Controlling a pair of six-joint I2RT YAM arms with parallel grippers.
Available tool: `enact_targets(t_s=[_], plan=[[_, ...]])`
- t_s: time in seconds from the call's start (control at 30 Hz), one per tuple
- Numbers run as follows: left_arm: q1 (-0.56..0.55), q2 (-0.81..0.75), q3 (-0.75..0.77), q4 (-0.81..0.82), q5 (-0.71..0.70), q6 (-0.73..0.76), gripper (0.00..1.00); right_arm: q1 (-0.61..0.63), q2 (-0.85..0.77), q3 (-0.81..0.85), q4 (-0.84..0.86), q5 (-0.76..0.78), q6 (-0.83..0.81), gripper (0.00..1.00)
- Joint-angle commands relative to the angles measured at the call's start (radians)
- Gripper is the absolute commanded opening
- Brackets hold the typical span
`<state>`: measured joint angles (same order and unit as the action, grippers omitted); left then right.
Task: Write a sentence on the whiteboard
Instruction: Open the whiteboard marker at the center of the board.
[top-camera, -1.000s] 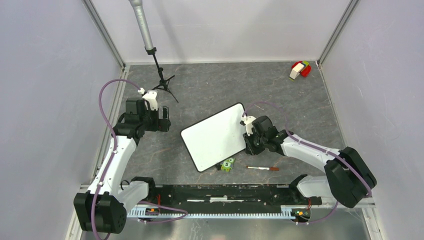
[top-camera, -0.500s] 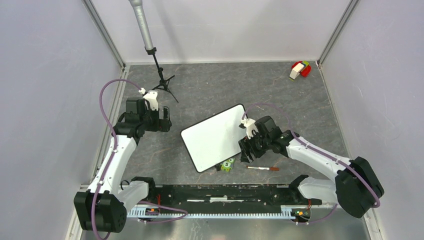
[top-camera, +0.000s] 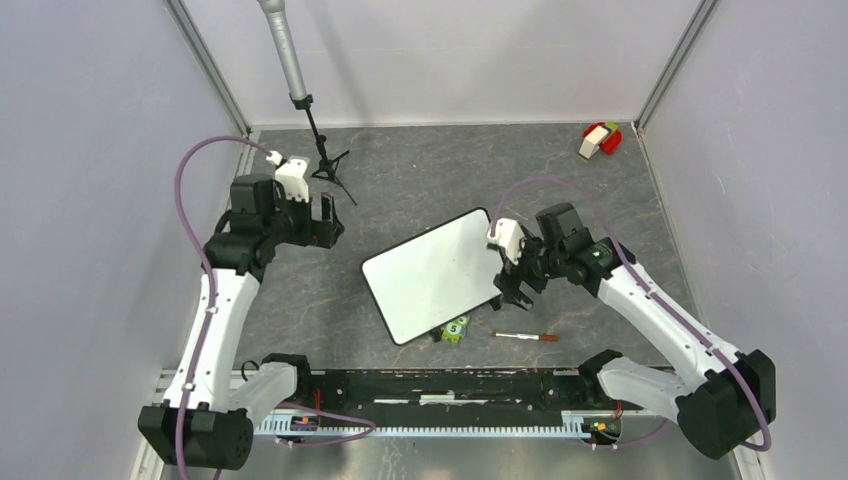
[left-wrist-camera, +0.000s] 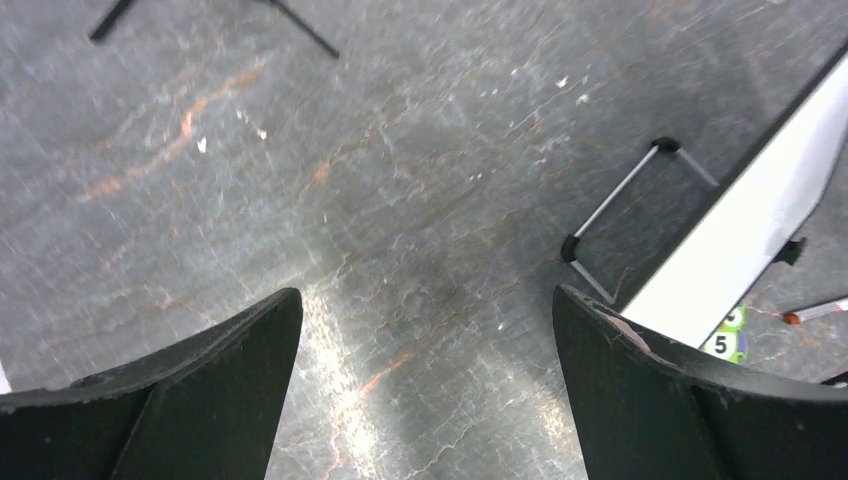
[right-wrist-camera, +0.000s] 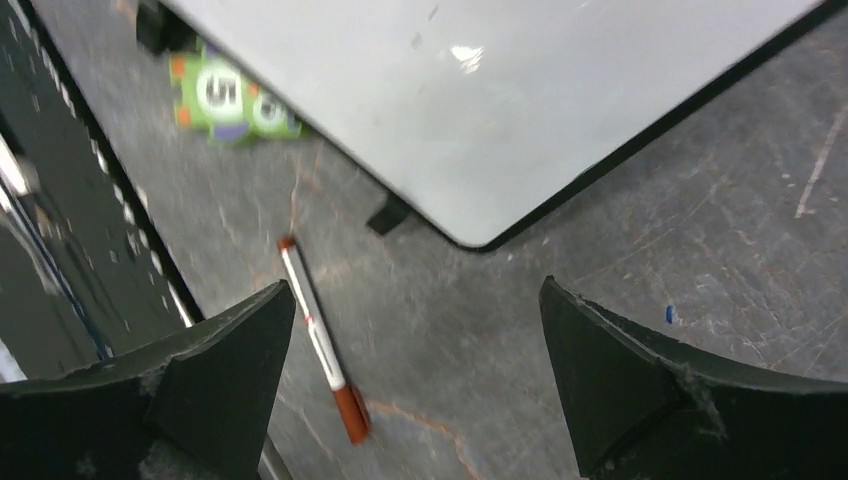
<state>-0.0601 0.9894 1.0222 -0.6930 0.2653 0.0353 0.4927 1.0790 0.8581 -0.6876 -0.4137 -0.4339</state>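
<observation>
We see the whiteboard (top-camera: 435, 272) in the middle of the desk (top-camera: 420, 180), blank and white with a black rim and rounded corners, propped at a tilt on a wire stand (left-wrist-camera: 617, 192). Our right tool (top-camera: 515, 285) hangs spread wide over its right corner, with the marker (top-camera: 525, 337) lying on the desk near that corner. Our left tool (top-camera: 322, 220) is spread too, off to the board's left.

White whiteboard (top-camera: 432, 272) with black edging, red-tipped white marker (top-camera: 525, 337), green numbered block (top-camera: 456, 328), grey veined table (top-camera: 420, 180)
</observation>
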Motion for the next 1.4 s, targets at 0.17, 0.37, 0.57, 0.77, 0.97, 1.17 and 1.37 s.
enact_targets(t_s=[0.17,0.37,0.57,0.77,0.97,1.17,1.37], plan=[[0.005,0.034,0.222,-0.16,0.089,0.081,1.0,0.12,-0.012,-0.125,-0.203,0.131,-0.386,0.95],[0.004,0.005,0.222,-0.149,0.07,0.051,1.0,0.197,-0.027,-0.191,-0.126,0.224,-0.384,0.77],[0.005,0.001,0.224,-0.126,-0.007,0.015,1.0,0.277,0.035,-0.239,-0.059,0.307,-0.365,0.69],[0.005,0.03,0.238,-0.118,-0.025,-0.003,1.0,0.364,0.096,-0.27,0.001,0.353,-0.349,0.66],[0.005,0.043,0.254,-0.118,-0.003,-0.006,1.0,0.431,0.13,-0.307,0.061,0.408,-0.328,0.54],[0.005,0.049,0.266,-0.121,0.039,-0.013,1.0,0.452,0.148,-0.289,0.047,0.383,-0.333,0.21],[0.005,0.074,0.336,-0.194,0.122,0.021,1.0,0.439,0.088,-0.137,0.007,0.291,-0.284,0.0]])
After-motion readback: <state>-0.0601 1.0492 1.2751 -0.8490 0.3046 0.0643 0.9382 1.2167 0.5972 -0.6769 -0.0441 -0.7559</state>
